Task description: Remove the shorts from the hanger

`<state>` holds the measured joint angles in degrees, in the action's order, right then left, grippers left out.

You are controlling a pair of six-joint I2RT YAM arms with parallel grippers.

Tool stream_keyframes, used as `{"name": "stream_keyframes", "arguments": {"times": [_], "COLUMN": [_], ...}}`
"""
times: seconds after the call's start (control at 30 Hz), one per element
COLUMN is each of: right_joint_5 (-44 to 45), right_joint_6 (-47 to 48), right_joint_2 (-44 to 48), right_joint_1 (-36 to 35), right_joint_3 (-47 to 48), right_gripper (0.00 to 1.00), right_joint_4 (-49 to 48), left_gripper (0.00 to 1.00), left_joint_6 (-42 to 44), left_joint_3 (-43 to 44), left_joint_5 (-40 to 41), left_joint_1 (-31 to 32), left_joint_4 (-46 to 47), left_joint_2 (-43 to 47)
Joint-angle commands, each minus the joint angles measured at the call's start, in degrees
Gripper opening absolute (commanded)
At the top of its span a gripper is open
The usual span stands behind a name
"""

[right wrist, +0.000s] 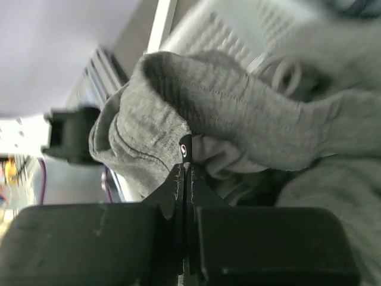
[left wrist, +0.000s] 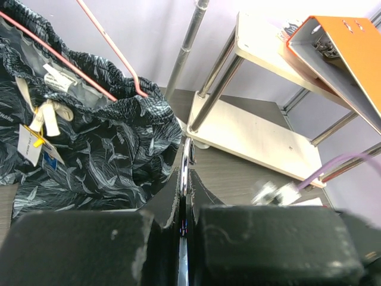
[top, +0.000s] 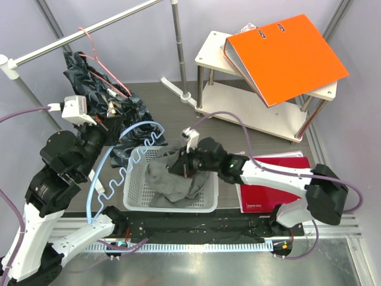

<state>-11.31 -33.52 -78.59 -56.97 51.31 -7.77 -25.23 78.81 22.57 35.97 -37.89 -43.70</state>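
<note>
The dark patterned shorts are hanging on the pink hanger, which is hooked over the metal rail at the far left of the table, and the cloth is bunching in a heap below the wire. The left gripper is pointing toward them with its jaws pressed together and the hook of a blue hanger between them. In its wrist view the shorts are lying up and to the left of the fingertips, just beside them but apparently not touching. The hanger wire is running along the waistband on a slant, from upper left down to lower right, so the garment's long axis is crossing the line of the fingers at an angle rather than lining up with it. The right gripper is sitting well apart, over the white basket, with its jaws also pressed together and the tips against the grey shorts lying there; whether a fold is actually caught between them cannot be told. The blue hanger is held up by the left gripper beside the basket's left edge. The left arm is plainly the nearer one to the hanging pair, so the coming move is probably asking it to spread its jaws and reach up and left onto the waistband.
</note>
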Motion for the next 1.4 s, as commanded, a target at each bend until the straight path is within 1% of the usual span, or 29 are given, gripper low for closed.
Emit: {"name": "stream_keyframes", "arguments": {"times": [0.0,0.07,0.13,0.17,0.23,0.33,0.4,0.47,0.5,0.53,0.57,0.6,0.63,0.67,0.7,0.73,0.77,0.8,0.83,0.87,0.97,1.03,1.1,1.17,1.27,1.3,1.33,1.37], "right_joint_5": [-3.02,0.93,4.35,9.5,13.66,14.3,14.12,14.91,14.39,14.21,14.65,15.17,15.61,15.88,16.93,18.07,19.3,22.27,23.34,24.4,27.12,30.36,31.26,30.39,28.28,27.32,25.65,21.98], "right_joint_6": [0.2,-0.93,-2.07,-2.34,-3.57,-5.33,-4.02,-2.0,-1.47,-1.11,-0.76,-0.67,-0.58,-0.41,0.29,0.73,1.26,2.04,2.4,2.49,2.23,2.49,3.54,5.74,8.29,9.42,10.31,12.84], "right_joint_2": [-4.9,-7.1,-7.46,-6.94,-6.84,-8.59,-12.0,-14.22,-15.79,-15.89,-15.63,-13.89,-12.4,-11.08,-9.58,-6.7,-5.36,-3.96,-1.85,-0.7,3.61,5.63,8.61,10.98,12.75,12.84,12.76,12.67], "right_joint_1": [-7.18,-8.68,-8.6,-8.16,-6.93,-2.63,-0.43,-0.25,-0.33,-0.68,-1.03,-1.39,-1.48,-1.65,-2.26,-2.79,-3.49,-4.98,-5.78,-6.57,-9.12,-11.48,-12.55,-13.25,-13.34,-13.34,-13.34,-13.26], "right_joint_3": [2.2,2.22,0.55,-0.41,-1.38,-2.7,-1.83,0.18,0.54,0.63,0.63,0.55,0.55,1.16,1.94,3.08,5.88,7.39,8.88,11.59,14.78,16.18,18.55,21.45,26.02,27.08,29.0,29.81], "right_gripper": [0.01,0.01,0.01,0.01,0.01,0.01,0.01,0.06,0.12,0.23,0.29,0.36,0.48,0.57,0.62,0.75,0.82,0.91,0.99,1.0,1.0,1.0,1.0,1.0,1.0,1.0,1.0,1.0], "right_joint_4": [0.63,1.53,1.61,2.05,2.67,3.46,6.69,10.91,13.37,14.09,15.14,15.67,16.38,18.04,19.45,21.29,25.05,26.91,28.76,31.82,35.53,36.94,37.83,37.83,37.31,36.87,36.34,34.77], "left_gripper": [0.0,0.0,0.0,0.0,0.0,0.0,0.0,0.0,0.0,0.0,0.0,0.0,0.0,0.0,0.0,0.0,0.0,0.0,0.0,0.0,0.0,0.0,0.0,0.0,0.0,0.0,0.0,0.0], "left_joint_6": [-0.25,-0.25,-0.34,-0.52,-0.61,-1.31,-1.75,-1.92,-2.27,-2.62,-3.06,-3.94,-4.47,-4.82,-5.17,-5.61,-5.88,-6.23,-6.4,-6.93,-9.56,-10.53,-10.63,-10.54,-10.89,-10.98,-11.06,-10.8], "left_joint_3": [1.17,1.87,2.05,2.14,2.14,1.79,1.27,0.91,0.65,0.73,0.74,0.74,0.74,0.74,0.65,0.65,0.56,0.56,0.73,0.74,0.65,0.47,0.82,3.44,7.32,9.94,10.83,11.8], "left_joint_5": [0.46,0.28,0.2,0.28,0.28,0.11,-0.15,-0.16,0.11,0.37,1.76,2.65,3.53,5.28,5.9,6.34,6.61,6.7,6.7,6.79,7.75,7.67,6.88,5.74,4.42,4.24,4.33,4.85], "left_joint_1": [-0.19,-0.19,-0.19,-0.19,-0.19,-0.19,-0.19,-0.19,-0.19,-0.19,-0.19,-0.19,-0.19,-0.19,-0.19,-0.19,-0.19,-0.19,-0.19,-0.19,-0.19,-0.19,-0.19,-0.19,-0.19,-0.19,-0.19,-0.19], "left_joint_4": [3.61,2.82,2.38,2.29,1.77,1.41,1.59,2.03,2.12,2.2,2.29,2.38,2.56,2.73,3.43,3.7,4.05,4.66,5.01,5.37,6.68,9.92,12.56,15.12,16.09,16.18,16.7,17.58], "left_joint_2": [0.73,0.81,1.07,1.25,1.43,1.43,1.16,0.81,0.55,0.37,-0.06,-0.33,-0.5,-0.77,-1.38,-1.73,-2.17,-3.05,-3.49,-3.84,-5.42,-6.56,-7.97,-11.3,-16.75,-17.98,-18.87,-20.88]}}
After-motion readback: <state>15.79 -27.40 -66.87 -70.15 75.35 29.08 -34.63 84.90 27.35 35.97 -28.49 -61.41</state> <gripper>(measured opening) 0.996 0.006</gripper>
